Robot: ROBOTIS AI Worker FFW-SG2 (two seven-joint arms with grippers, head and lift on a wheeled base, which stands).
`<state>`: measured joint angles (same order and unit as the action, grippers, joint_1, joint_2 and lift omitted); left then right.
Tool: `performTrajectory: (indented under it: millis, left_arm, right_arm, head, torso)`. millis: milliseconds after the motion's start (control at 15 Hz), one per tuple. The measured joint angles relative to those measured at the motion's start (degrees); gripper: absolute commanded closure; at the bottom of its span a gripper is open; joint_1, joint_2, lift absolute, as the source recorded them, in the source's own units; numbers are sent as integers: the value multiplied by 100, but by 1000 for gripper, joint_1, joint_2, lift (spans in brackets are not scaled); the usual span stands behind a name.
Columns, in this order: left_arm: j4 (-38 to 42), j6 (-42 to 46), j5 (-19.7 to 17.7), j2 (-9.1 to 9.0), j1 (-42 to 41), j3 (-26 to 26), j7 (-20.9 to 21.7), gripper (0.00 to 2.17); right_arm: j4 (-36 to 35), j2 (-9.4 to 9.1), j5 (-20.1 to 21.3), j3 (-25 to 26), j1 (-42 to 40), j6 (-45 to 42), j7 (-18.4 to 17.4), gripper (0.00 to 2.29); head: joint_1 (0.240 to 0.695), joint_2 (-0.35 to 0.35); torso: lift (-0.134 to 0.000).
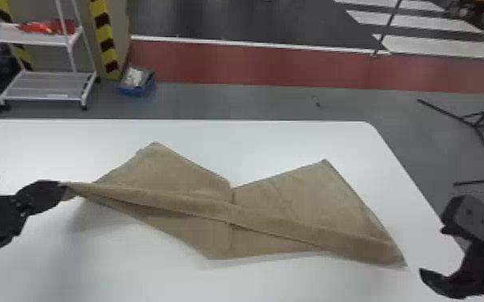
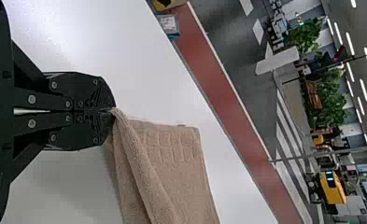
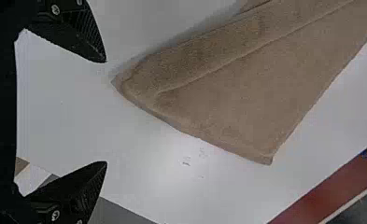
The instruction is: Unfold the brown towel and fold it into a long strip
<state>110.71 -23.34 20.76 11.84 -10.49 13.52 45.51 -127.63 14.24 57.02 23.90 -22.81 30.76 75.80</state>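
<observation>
On the table [image 1: 253, 148], unfolding seems in hand: my left gripper [image 2: 114, 111] pinches the towel [image 1: 313, 200]; my right gripper [image 3: 106, 112], wide, should next grasp its nearest corner.

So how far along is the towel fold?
Looks done: the brown towel is partly opened out across the table. In hand: the left gripper pinches one end; the right gripper is open near the other, empty. Left: probably flatten the raised diagonal fold, then make the strip; the outline is still uneven.
</observation>
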Motion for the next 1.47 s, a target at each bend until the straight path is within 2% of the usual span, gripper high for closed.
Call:
performTrajectory:
  millis: [267, 600, 733, 800, 867, 1067, 1267, 1400, 1467]
  left_arm:
    - [-5, 0, 6, -8, -25, -3, 1, 1625]
    - [-6, 0, 7, -2, -60, -1, 1, 1625]
    - [-6, 9, 5, 9, -84, 1, 1, 1625]
    - [-6, 17, 3, 10, -91, 2, 1, 1625]
    - [-6, 27, 1, 11, -98, 9, 4, 1625]
    - [-6, 41, -1, 11, -110, 55, 14, 1625]
    - [-6, 52, -12, 14, -111, 85, 25, 1625]
    - [24, 53, -33, 17, -111, 121, 51, 1625]
    - [61, 53, -46, 18, -111, 149, 55, 1625]
  right_arm:
    - [565, 118, 474, -413, 177, 10, 123, 346]
    - [970, 122, 691, -844, 471, 11, 134, 421]
    - [1130, 120, 737, -984, 617, 7, 129, 576]
    - [1184, 116, 747, -1027, 669, 9, 143, 728]
    - [1220, 112, 741, -1057, 710, 13, 179, 981]
    - [1206, 108, 534, -1007, 752, 51, 225, 1777]
    - [1033, 105, 186, -763, 694, 114, 225, 1841]
    - [742, 101, -310, -423, 653, 204, 225, 1959]
    - [529, 98, -725, -175, 638, 324, 225, 1959]
  head:
    - [695, -176]
    - [695, -148]
    - [695, -136]
    - [695, -133]
    - [695, -129]
    - [695, -116]
    - [695, -118]
    - [695, -122]
    - [695, -122]
  torso:
    - [-126]
    - [-126]
    - [-126]
    - [-126]
    - [-126]
    - [-126]
    - [-126]
    - [-126]
    - [-126]
